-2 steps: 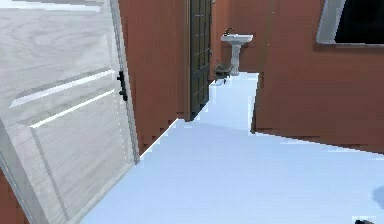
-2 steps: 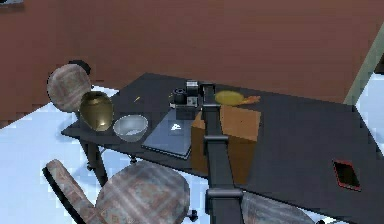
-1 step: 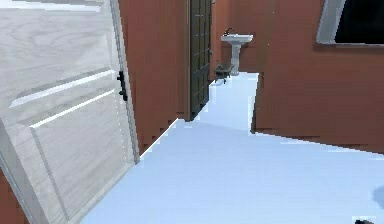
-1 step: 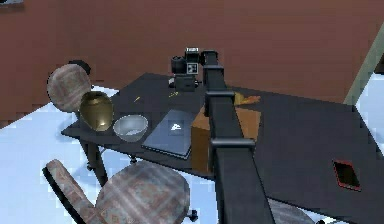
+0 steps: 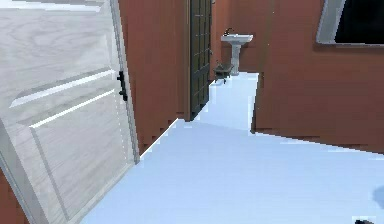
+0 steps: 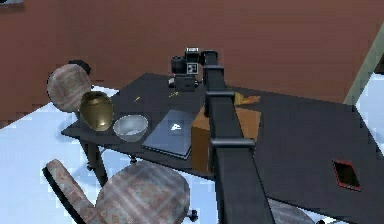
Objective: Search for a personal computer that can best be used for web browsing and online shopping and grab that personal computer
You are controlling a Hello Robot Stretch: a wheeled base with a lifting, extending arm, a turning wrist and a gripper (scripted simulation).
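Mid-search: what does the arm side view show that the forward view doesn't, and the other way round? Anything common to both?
Arm side view: a dark table bearing a closed grey laptop, a bowl and a gold vase, a patterned chair beside it, and the arm reaching across with the hand near the table's far edge.
Forward view: a closed white door, a pedestal sink down a passage, and a dark window.
Shared: reddish-brown walls and pale floor.
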